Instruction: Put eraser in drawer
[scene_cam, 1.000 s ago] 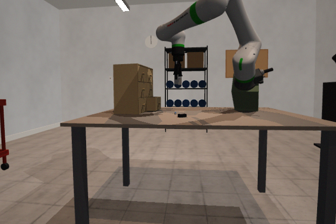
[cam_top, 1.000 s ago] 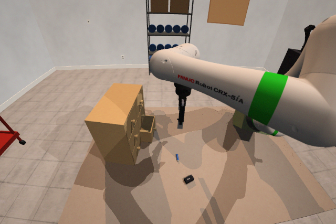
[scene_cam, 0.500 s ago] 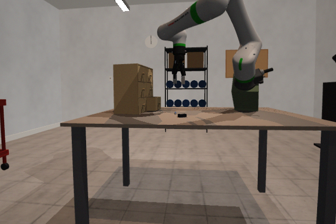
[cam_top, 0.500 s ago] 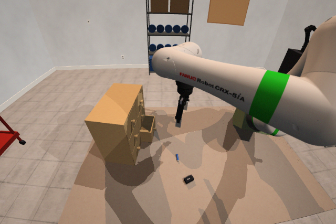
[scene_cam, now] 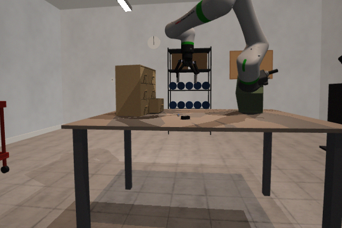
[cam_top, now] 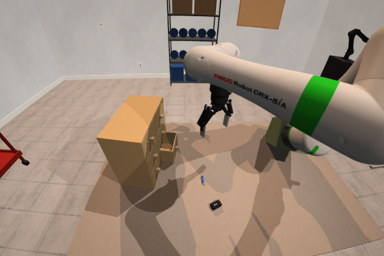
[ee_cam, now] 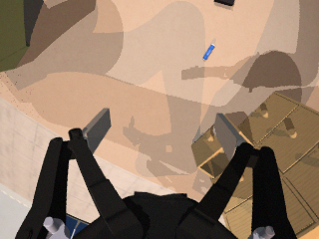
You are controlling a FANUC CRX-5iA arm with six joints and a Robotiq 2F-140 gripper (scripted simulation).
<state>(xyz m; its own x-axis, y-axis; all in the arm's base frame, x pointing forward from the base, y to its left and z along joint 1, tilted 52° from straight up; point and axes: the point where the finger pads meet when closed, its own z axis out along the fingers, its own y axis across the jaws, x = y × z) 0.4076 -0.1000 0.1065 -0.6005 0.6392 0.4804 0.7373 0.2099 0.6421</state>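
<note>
The open drawer's [cam_top: 168, 156] [scene_cam: 156, 105] [ee_cam: 206, 153] inside is partly hidden in the wrist view (a finger pad [ee_cam: 229, 135] blocks it), and that view's edge cuts off the black object [cam_top: 215, 204] [scene_cam: 185, 117] [ee_cam: 224, 2]

A white FANUC arm [cam_top: 263, 92] [scene_cam: 215, 5] with green bands is arching across the upper right of the exterior frame, its elbow bending near the top edge and its forearm sloping down toward the center. At the forearm's end, the wrist [scene_cam: 187, 35] is pointing straight down. The black gripper [cam_top: 214, 129] [scene_cam: 186, 78] [ee_cam: 162, 119] is hanging upright beneath it, its two fingers spreading wide apart with nothing between them, their gray pads [ee_cam: 99, 130] facing each other across the middle of the wrist view.
</note>
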